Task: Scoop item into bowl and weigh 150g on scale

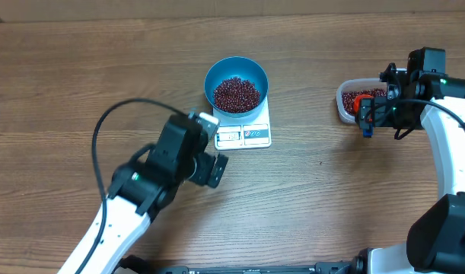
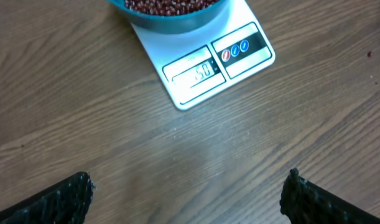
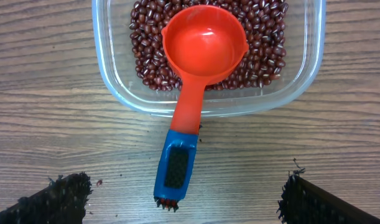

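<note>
L pincer (image 2: 188, 182) released, nothing in it. Scale (image 2: 239, 25) sits just ahead of it on the surface (image 2: 84, 112), w/ blue bowl (image 2: 177, 25) on top and beans (image 2: 168, 5) inside. R pincer (image 3: 188, 177) also released and empty. Red scoop (image 3: 202, 46) lies just ahead of it, cup empty in the clear tub (image 3: 115, 87), handle over the rim toward the pincer. Looks like the check step: keep both pincers off the scale so the reading settles. Digits too blurred to confirm.

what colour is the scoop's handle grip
Blue with a black inset on the scoop; clearest in the right wrist view.
</note>
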